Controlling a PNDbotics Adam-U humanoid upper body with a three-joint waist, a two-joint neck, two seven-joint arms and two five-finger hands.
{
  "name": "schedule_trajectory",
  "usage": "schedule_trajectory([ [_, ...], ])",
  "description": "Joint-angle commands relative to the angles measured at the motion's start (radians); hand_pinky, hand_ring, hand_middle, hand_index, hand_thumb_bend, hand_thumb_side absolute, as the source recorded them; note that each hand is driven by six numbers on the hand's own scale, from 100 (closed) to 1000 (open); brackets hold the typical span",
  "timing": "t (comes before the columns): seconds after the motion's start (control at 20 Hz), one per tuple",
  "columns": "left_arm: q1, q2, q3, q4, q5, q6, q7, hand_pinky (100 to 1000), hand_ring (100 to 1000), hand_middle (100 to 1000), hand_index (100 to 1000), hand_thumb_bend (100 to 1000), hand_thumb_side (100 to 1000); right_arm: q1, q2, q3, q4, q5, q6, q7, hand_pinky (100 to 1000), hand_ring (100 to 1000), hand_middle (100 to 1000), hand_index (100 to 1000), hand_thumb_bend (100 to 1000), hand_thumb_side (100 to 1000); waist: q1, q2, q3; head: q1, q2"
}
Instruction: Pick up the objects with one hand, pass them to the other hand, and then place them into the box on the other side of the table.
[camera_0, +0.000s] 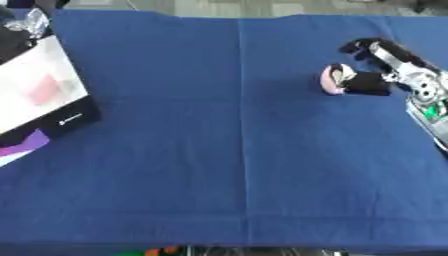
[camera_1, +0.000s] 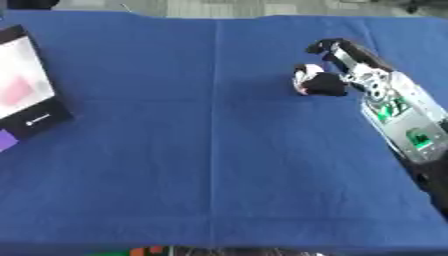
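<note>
A: Where is the thing to be moved?

B: In the upper right of the frame. A small rounded pale pink object (camera_0: 332, 79) sits on the blue cloth-covered table (camera_0: 227, 150), and the robot's black and silver right hand (camera_0: 367, 81) is against it.

A: Is the hand grasping it?

B: It does not look so. Only the dark thumb lies across the right side of the pink object, and another finger (camera_1: 325, 46) sticks out towards the far edge, apart from the object. Whether the object is lifted off the cloth or resting on it, I cannot tell.

A: And the arm?

B: The right forearm (camera_1: 404, 120) enters from the right edge and runs up and to the left towards the hand. Its silver casing shows green parts along the top.

A: What about the left hand?

B: It shows in part at the upper left edge, by the box.

A: Where is the box?

B: At the left edge, upper part of the frame. It is a flat white box with a black rim (camera_0: 39, 87), lying askew on the cloth, with a faint pink patch on its white surface. A purple piece (camera_0: 26, 142) shows just below its lower corner. The box and the pink object are well apart, on opposite sides of the table.
</note>
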Motion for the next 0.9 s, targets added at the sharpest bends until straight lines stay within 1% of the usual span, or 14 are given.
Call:
schedule_trajectory([
  [0.05,-0.007,0.017,0.004,-0.019,-0.001,-0.004,0.001,706,628,669,771,448,527,-0.025,-0.017,-0.002,0.027,0.040,-0.004,0.013,906,884,867,869,100,399,-0.007,-0.026,0.002,-0.009,-0.004],
  [0.25,0.001,0.014,0.005,-0.025,0.002,-0.006,0.001,706,627,668,770,446,528,-0.038,-0.002,-0.001,0.079,0.082,-0.010,0.020,912,891,872,874,100,382,-0.006,-0.024,0.002,-0.018,-0.007],
  [0.3,0.003,0.012,0.005,-0.027,0.003,-0.007,0.002,706,627,668,770,447,529,-0.041,0.003,0.000,0.092,0.090,-0.013,0.023,915,894,873,877,112,357,-0.006,-0.023,0.002,-0.019,-0.008],
  [0.35,0.004,0.010,0.005,-0.029,0.004,-0.007,0.002,706,627,668,770,447,529,-0.044,0.007,0.001,0.106,0.099,-0.016,0.026,916,895,875,877,111,393,-0.006,-0.022,0.003,-0.021,-0.009],
  [0.5,0.008,0.007,0.005,-0.034,0.004,-0.008,0.002,706,628,669,769,447,530,-0.053,0.023,0.001,0.156,0.129,-0.023,0.030,919,898,876,878,135,385,-0.004,-0.020,0.003,-0.026,-0.013],
  [0.55,0.009,0.006,0.006,-0.034,0.004,-0.008,0.002,706,627,669,769,447,530,-0.056,0.029,0.000,0.172,0.139,-0.026,0.029,921,899,876,879,157,372,-0.003,-0.019,0.004,-0.027,-0.014],
  [0.6,0.010,0.004,0.007,-0.034,0.005,-0.008,0.004,706,627,669,769,447,530,-0.058,0.034,-0.001,0.189,0.149,-0.030,0.028,921,899,876,880,160,370,-0.002,-0.018,0.005,-0.028,-0.015],
  [0.65,0.011,0.004,0.007,-0.034,0.005,-0.007,0.004,706,628,669,770,447,530,-0.061,0.037,-0.003,0.205,0.159,-0.033,0.028,923,899,872,882,205,329,-0.002,-0.016,0.005,-0.029,-0.017],
  [0.7,0.013,0.003,0.008,-0.034,0.005,-0.007,0.004,706,628,670,770,447,531,-0.064,0.041,-0.005,0.219,0.171,-0.037,0.029,923,899,871,882,211,324,-0.001,-0.015,0.006,-0.030,-0.019],
  [0.75,0.014,0.003,0.008,-0.033,0.005,-0.006,0.004,707,628,670,770,448,532,-0.066,0.043,-0.007,0.232,0.182,-0.040,0.030,924,898,867,883,240,301,-0.001,-0.015,0.006,-0.030,-0.020],
  [0.9,0.019,0.001,0.009,-0.031,0.006,-0.005,0.004,706,628,670,769,449,532,-0.073,0.049,-0.017,0.261,0.204,-0.044,0.028,926,900,868,886,252,293,0.000,-0.011,0.005,-0.030,-0.023],
])
